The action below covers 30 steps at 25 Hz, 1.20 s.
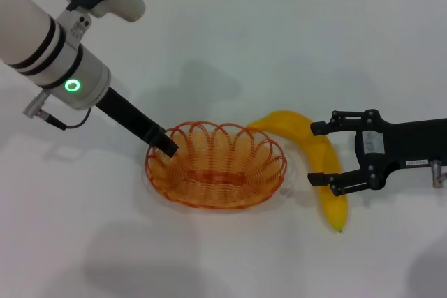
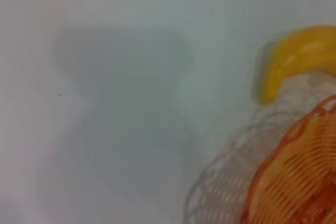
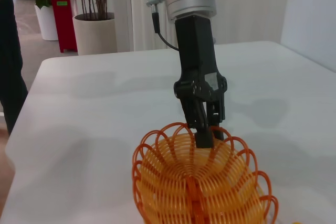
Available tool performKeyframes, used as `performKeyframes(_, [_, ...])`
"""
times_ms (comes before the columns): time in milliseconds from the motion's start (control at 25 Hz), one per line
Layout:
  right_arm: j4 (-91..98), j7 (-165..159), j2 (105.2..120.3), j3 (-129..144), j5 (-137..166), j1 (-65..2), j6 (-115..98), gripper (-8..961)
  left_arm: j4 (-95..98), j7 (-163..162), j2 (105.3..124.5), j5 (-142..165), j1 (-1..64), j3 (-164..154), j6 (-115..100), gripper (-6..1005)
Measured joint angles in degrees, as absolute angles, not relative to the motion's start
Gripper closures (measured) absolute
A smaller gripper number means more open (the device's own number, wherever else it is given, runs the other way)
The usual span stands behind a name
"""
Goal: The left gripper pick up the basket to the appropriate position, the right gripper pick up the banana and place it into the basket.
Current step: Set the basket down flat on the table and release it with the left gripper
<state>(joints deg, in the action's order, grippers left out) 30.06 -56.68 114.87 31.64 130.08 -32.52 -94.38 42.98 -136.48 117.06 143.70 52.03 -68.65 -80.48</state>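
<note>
White label (image 1: 369,142) on right tool (image 1: 323,155), text unreadable.

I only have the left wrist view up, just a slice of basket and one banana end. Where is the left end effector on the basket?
Observer: The left end effector is at the basket rim on the robot's left side, and its fingers are slightly open at the wire.
Operator: And the right arm?
Observer: The right end effector is open, with both fingers by the banana near its middle.
Operator: Is the banana in the basket?
Observer: No, it lies on the table outside the basket, on the robot's right, its stem end against the rim.
</note>
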Motion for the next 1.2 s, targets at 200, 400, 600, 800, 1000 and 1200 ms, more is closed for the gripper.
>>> performKeyframes(200, [30.1,-56.7,114.87,31.6,130.1,-32.5,-94.4,64,43.3,-136.2,117.16,143.7,52.0,-68.6,-79.7,672])
performKeyframes(400, [30.1,-56.7,114.76,31.3,130.1,-32.3,-94.4,64,44.0,-135.8,117.16,143.3,51.7,-68.7,-79.7,456])
performKeyframes(600, [30.1,-56.7,114.62,31.1,130.1,-32.0,-94.4,64,46.0,-135.8,117.16,143.1,51.0,-68.9,-80.3,210])
performKeyframes(800, [30.1,-56.7,114.47,28.7,130.1,-31.7,-94.5,64,57.4,-136.1,117.14,140.5,44.6,-71.7,-83.9,181])
performKeyframes(1000, [30.1,-56.7,114.18,26.2,130.1,-30.9,-94.6,64,80.0,-135.6,117.07,134.8,31.2,-75.7,-85.9,158])
performKeyframes(1200, [30.1,-56.7,113.98,25.8,130.1,-30.4,-94.7,64,92.1,-127.9,117.12,128.2,19.7,-77.4,-84.8,161])
